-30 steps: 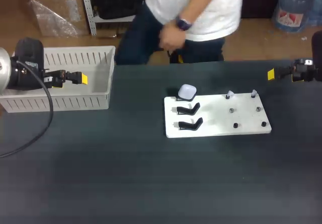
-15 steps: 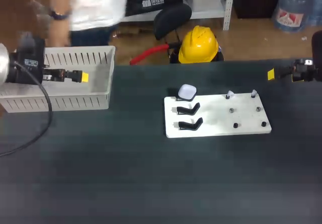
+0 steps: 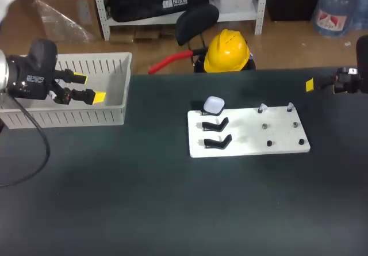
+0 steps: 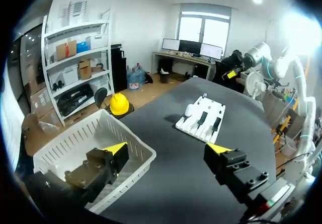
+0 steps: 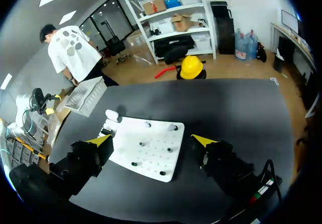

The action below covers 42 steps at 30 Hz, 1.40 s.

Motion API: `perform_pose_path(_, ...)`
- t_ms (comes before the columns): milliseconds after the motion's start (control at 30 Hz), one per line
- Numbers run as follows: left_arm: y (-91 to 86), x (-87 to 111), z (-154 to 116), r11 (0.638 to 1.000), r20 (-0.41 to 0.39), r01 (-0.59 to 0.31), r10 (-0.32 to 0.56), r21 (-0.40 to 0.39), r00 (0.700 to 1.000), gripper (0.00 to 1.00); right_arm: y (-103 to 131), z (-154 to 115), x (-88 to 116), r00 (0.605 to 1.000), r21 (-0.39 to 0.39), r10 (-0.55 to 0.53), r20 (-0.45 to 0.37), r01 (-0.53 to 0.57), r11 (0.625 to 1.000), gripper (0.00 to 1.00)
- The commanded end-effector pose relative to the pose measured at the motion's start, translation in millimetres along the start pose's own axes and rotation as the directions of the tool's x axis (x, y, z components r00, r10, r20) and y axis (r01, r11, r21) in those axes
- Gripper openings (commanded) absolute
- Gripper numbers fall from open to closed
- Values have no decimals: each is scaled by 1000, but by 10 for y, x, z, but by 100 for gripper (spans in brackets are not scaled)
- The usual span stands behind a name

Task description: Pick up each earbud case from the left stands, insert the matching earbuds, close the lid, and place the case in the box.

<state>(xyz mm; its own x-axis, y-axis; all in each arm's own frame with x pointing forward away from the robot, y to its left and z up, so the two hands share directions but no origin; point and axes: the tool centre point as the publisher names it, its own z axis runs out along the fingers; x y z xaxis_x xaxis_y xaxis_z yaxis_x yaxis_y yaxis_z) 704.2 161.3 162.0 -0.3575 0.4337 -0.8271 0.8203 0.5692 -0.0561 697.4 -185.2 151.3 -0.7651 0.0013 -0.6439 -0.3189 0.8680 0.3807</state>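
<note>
Left claw (image 3: 89,87) released above the white slatted plastic basket (image 3: 86,115); right claw (image 5: 151,140) released, small white rounded earbud case (image 5: 111,115) ahead.

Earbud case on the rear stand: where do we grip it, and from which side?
Probably across the rounded flanks of the earbud case, coming down from above. It sits propped on its stand at the left end of the white board with its upper surface exposed. An empty black stand sits just in front of it, so a low frontal approach looks blocked. The left gripper is open.
</note>
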Motion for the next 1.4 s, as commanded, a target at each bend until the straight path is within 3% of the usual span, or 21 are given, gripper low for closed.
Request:
perform_pose_path(33,61,8,32,968,33,-193,190,162,981,100,-6,10,-2,1000,-1,0,0,0,1000,100)
perform_pose_path(633,61,8,32,968,33,-193,190,162,981,100,-6,10,-2,1000,-1,0,0,0,1000,100)
perform_pose_path(900,-68,-140,569,892,96,-317,302,321,948,100,-6,10,-2,1000,-1,0,0,0,1000,100)
perform_pose_path(1133,-230,-279,1047,867,89,-322,313,381,946,100,-6,10,-2,1000,-1,0,0,0,1000,100)
perform_pose_path(1400,-483,-309,1623,878,99,-283,266,386,959,100,-6,10,-2,1000,-1,0,0,0,1000,100)
